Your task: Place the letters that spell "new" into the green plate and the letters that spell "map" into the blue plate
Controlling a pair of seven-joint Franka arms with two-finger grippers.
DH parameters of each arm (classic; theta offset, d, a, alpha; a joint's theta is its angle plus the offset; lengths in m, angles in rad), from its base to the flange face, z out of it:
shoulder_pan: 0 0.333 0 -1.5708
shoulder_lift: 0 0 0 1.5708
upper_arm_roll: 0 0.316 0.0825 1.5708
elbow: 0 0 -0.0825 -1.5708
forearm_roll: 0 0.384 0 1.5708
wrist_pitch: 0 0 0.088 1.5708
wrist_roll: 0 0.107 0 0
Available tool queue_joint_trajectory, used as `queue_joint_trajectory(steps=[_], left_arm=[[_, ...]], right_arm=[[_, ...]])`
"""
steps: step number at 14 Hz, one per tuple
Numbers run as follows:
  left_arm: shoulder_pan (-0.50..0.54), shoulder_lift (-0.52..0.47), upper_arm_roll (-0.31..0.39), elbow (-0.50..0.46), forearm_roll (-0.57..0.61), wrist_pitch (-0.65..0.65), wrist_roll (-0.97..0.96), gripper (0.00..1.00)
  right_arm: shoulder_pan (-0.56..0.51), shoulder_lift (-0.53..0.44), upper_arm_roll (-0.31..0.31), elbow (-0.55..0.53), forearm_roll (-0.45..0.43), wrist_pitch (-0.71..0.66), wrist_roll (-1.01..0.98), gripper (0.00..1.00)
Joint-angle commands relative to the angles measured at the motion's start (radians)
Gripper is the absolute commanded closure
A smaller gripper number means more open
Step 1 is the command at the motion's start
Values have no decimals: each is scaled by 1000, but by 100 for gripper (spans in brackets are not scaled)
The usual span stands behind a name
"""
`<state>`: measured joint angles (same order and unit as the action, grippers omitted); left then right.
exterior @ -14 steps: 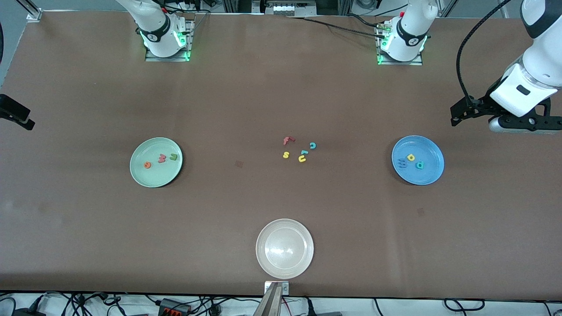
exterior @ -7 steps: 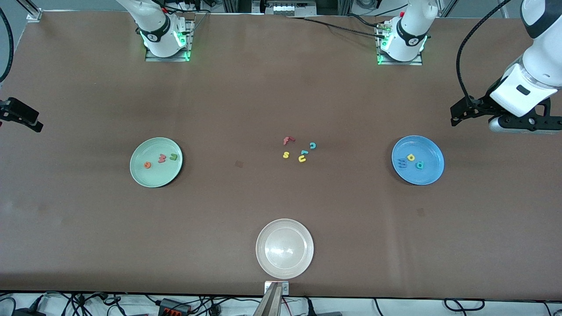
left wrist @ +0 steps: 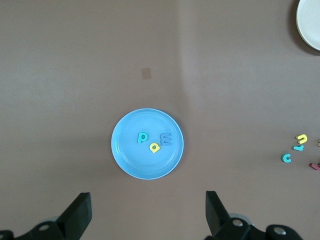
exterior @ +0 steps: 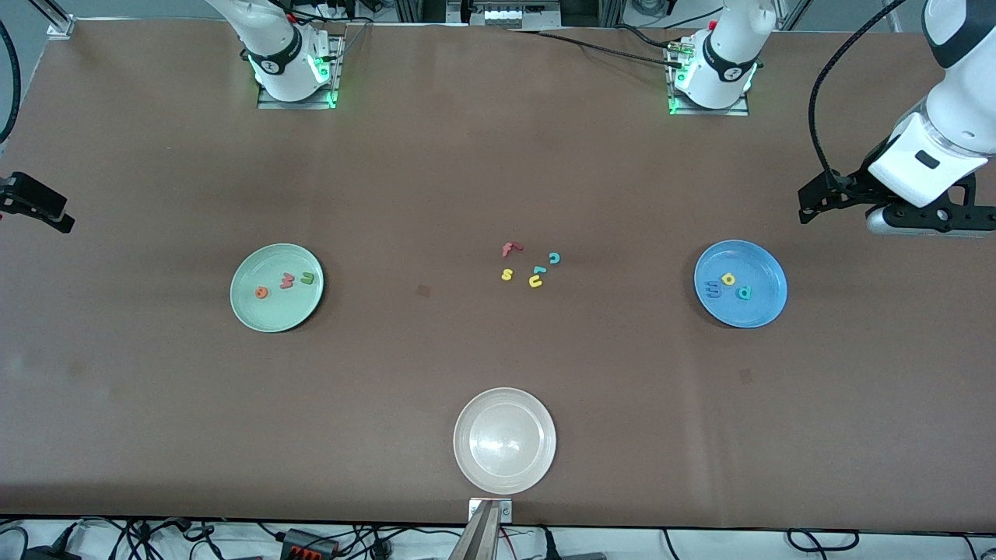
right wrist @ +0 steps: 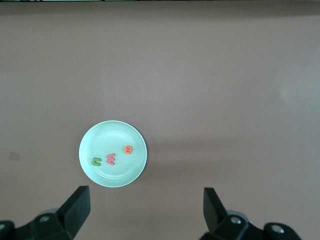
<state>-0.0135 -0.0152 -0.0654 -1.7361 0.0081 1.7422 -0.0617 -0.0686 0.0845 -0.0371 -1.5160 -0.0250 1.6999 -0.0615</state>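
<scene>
Both hands hang spread and empty, left hand (left wrist: 145, 215) above the blue plate (exterior: 766, 307), right hand (right wrist: 142, 212) above the green plate (exterior: 253, 311), each plate already carrying its three letters.

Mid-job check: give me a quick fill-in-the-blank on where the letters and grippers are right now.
1. The green n, orange e and pinkish-red w lie in the ____ plate.
2. The blue plate holds ____ letters.
3. The whitish-beige plate holds ____ letters.
4. The left gripper and right gripper are both ____.

Missing words: green; three; no; open
</scene>
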Motion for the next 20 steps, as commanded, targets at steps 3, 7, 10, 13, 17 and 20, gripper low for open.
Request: queue_joint_trajectory(steps=[3, 7, 10, 13, 17, 20], left_arm=[[0, 11, -1, 26, -7, -21, -7, 0], [0, 11, -1, 26, -5, -21, -7, 0], [0, 11, -1, 26, -5, -21, -7, 0], [0, 11, -1, 26, -7, -21, -7, 0], [1, 11, -1, 26, -7, -23, -7, 0], [0, 11, -1, 26, -7, -21, -7, 0]], right_arm=[[-13, -6, 9, 13, -4, -40, 19, 0], [-11, -23, 9, -15, -10, -54, 5, 0], [-13, -28, 9, -21, -10, -60, 5, 0], [-14, -35, 2, -29, -10, -77, 5, 0], [-14, -43, 0, -45, -10, -82, 2, 0], [-14, -49, 0, -52, -13, -82, 2, 0]])
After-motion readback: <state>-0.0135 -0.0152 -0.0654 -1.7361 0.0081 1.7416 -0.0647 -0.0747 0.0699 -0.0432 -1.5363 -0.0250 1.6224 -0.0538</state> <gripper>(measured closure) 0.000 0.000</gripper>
